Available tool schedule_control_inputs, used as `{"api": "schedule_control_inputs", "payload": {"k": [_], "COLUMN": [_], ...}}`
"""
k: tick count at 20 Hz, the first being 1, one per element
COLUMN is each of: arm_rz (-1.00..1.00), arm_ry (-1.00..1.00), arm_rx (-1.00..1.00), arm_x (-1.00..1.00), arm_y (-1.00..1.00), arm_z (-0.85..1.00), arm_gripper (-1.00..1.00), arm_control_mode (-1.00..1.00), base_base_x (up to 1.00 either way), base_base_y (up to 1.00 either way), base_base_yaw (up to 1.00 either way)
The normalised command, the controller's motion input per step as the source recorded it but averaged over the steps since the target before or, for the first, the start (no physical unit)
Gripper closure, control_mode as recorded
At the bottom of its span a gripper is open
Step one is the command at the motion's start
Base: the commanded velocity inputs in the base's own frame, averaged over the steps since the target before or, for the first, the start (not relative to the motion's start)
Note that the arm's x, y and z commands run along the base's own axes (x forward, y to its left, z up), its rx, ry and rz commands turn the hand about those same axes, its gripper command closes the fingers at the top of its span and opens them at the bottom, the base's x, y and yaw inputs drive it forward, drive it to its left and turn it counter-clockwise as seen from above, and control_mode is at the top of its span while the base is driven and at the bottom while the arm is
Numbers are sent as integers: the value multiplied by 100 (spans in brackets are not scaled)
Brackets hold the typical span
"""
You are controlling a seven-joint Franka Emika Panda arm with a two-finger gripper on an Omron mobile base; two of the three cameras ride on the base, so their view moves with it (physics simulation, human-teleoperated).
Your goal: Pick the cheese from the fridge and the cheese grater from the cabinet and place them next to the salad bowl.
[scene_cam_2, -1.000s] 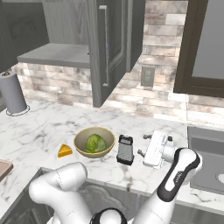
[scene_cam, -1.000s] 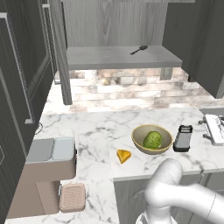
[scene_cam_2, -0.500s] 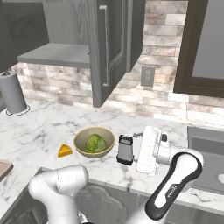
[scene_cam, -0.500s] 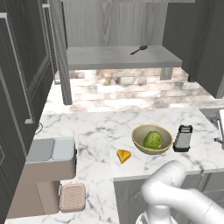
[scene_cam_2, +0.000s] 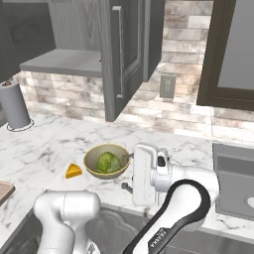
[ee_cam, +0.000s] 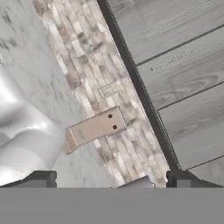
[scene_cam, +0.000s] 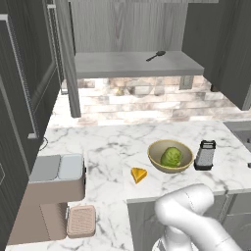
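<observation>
Claw [ee_cam: 109, 181] faces the brick wall and a wall socket [ee_cam: 97, 127], jaws spread apart and holding nothing. On the worktop [scene_cam: 108, 147], the cheese [scene_cam: 138, 174] lies near the bowl [scene_cam: 170, 156] and the grater [scene_cam: 205, 155] stands just beside it; a spoon [scene_cam: 156, 55] rests on the cabinet [scene_cam: 135, 62] shelf.

— What do we see on the tabletop [scene_cam: 108, 147]?
— The tan salad bowl [scene_cam: 170, 156], lettuce inside. Just beside it on one side lies the yellow cheese [scene_cam: 138, 174]; on the other the cheese grater [scene_cam: 205, 155] stands upright.
— And the cabinet [scene_cam: 132, 62]?
— We see it open.
</observation>
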Motion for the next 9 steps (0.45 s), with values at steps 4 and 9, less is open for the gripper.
{"api": "schedule_control_inputs", "payload": {"k": [4, 9], "arm_rz": [0, 0], "arm_ry": [-30, -23], "arm_rx": [-14, -13], "arm_x": [-80, -61], "arm_y": [67, 46], "arm_z": [84, 100], "arm_gripper": [-100, -100], "arm_control_mode": [-100, -100], "base_base_x": [0, 0], "base_base_y": [0, 0], "base_base_yaw": [0, 0]}}
